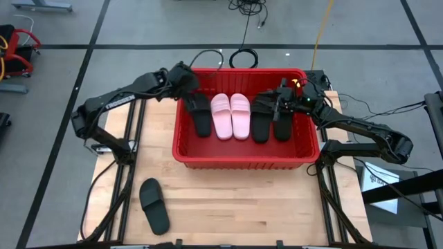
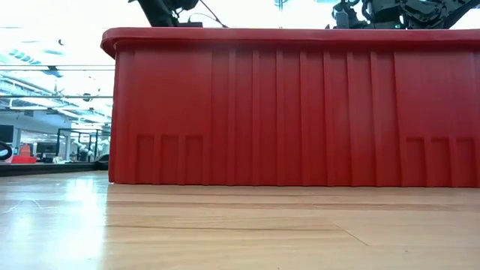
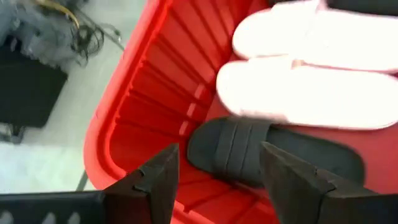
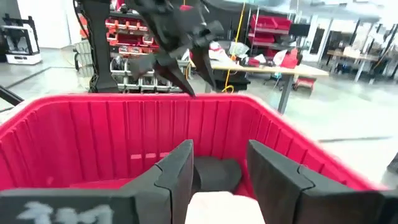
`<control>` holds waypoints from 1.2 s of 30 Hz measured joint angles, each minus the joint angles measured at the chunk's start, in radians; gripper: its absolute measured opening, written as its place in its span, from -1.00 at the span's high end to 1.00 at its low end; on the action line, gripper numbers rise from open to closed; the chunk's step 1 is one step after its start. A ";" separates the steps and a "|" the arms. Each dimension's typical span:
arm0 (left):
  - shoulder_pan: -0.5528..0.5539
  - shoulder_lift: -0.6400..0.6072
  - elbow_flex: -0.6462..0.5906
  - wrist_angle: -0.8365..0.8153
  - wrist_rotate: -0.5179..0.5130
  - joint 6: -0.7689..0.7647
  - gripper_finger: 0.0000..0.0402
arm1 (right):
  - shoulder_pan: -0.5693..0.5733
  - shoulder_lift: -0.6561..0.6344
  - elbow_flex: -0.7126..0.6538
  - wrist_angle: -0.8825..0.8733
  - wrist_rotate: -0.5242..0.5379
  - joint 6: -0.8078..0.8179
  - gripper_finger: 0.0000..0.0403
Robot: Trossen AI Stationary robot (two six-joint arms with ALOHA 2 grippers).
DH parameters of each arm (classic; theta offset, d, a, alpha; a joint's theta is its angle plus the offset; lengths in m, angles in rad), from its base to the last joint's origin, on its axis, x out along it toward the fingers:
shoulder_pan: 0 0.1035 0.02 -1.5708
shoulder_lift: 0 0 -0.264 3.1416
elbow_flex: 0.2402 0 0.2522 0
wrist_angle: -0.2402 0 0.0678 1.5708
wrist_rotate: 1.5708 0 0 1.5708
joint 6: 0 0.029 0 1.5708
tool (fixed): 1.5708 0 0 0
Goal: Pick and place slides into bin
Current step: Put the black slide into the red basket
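The red bin (image 1: 246,160) stands at the middle of the table's far edge. Five slides lie flat on its floor in a row: a black one (image 1: 201,116) at the left, two pale pink ones (image 1: 230,116), and two black ones (image 1: 271,119) at the right. A sixth, black slide (image 1: 154,205) lies on the wooden table near its front left. My left gripper (image 3: 217,180) hangs open above the left black slide (image 3: 261,152), clear of it. My right gripper (image 4: 217,171) is open and level over the bin's far right part, holding nothing.
The bin's near wall (image 2: 300,112) fills the low view. Bare wood lies in front of the bin (image 1: 256,207). Cables (image 1: 242,55) lie on the floor beyond the table's far edge. In the right wrist view the left arm (image 4: 177,43) shows above the bin's far rim.
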 joint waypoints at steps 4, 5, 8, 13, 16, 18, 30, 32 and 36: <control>-0.058 -0.037 0.001 -0.023 0.002 -0.009 -0.06 | 0.002 0.001 0.000 0.015 -0.002 0.049 0.30; -0.076 -0.047 0.001 -0.033 0.002 -0.015 -0.06 | 0.004 0.000 0.000 0.027 -0.003 0.065 0.30; -0.127 -0.071 0.001 -0.084 0.002 -0.055 -0.06 | 0.022 0.000 0.000 0.039 -0.003 0.102 0.30; -0.221 -0.108 0.001 -0.189 -0.002 -0.154 -0.04 | 0.076 0.000 0.000 0.057 -0.004 0.112 0.30; -0.289 -0.114 0.001 -0.223 -0.049 -0.207 -0.04 | 0.109 0.000 0.000 0.084 -0.004 0.111 0.30; -0.332 -0.123 -0.001 -0.257 -0.083 -0.238 -0.03 | 0.132 0.000 0.000 0.093 -0.004 0.110 0.30; -0.655 -0.148 0.001 -0.352 -0.247 -0.493 -0.01 | 0.269 0.000 0.000 0.090 -0.004 0.179 0.30; -0.719 -0.148 0.001 -0.358 -0.276 -0.542 -0.01 | 0.298 0.000 0.000 0.091 -0.004 0.197 0.30; -0.859 -0.147 0.001 -0.391 -0.365 -0.658 -0.01 | 0.359 0.000 0.000 0.100 -0.004 0.222 0.30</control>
